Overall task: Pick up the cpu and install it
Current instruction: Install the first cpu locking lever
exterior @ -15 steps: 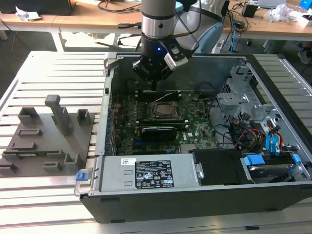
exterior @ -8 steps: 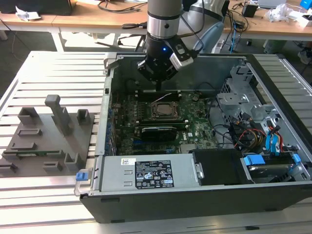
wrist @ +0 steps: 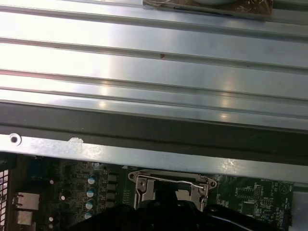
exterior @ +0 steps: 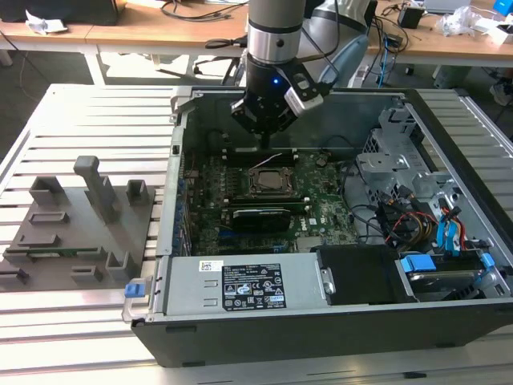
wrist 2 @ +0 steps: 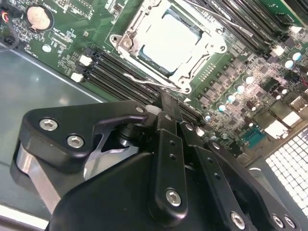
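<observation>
Already the cpu [wrist 2: 169, 42] lies in its socket frame [wrist 2: 126, 43]; light, stiff, slippery and fragile, best held by its edges. The pincer [wrist 2: 166, 103] above looks clenched, empty.

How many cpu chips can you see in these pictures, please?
1. The cpu lies inside the socket frame on the motherboard; others may be hidden.

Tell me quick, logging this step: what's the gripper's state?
Gripper: fingers together, holding nothing visible, above the cpu seated in its socket.
</observation>
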Robot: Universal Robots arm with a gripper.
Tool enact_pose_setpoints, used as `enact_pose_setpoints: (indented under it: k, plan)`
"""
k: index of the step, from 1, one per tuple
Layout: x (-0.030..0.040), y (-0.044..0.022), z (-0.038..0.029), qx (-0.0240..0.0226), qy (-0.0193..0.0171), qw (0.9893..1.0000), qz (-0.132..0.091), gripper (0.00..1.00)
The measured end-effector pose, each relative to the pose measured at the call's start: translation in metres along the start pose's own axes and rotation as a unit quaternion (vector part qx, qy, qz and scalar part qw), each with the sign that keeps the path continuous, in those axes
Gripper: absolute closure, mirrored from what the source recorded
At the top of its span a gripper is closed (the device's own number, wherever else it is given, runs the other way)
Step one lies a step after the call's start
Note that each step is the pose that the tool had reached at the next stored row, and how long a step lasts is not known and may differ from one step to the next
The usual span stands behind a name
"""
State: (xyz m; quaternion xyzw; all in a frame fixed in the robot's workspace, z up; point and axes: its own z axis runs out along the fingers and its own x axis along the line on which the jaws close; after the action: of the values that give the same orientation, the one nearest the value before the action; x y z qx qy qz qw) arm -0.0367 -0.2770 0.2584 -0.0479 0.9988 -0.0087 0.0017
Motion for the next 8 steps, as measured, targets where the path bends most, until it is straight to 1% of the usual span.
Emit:
enact_pose_setpoints:
  k: [2, 5, 8]
  plan:
    - [-0.0018, -0.0002, 0.0001, 0.0001, 0.0001, 1.0000, 0.000, 0.89]
    - [-0.0073, -0.0007, 0.0004, 0.0003, 0.0001, 1.0000, 0.000, 0.89]
    - [-0.0088, -0.0008, 0.0007, 0.0004, 0.0001, 1.0000, 0.000, 0.89]
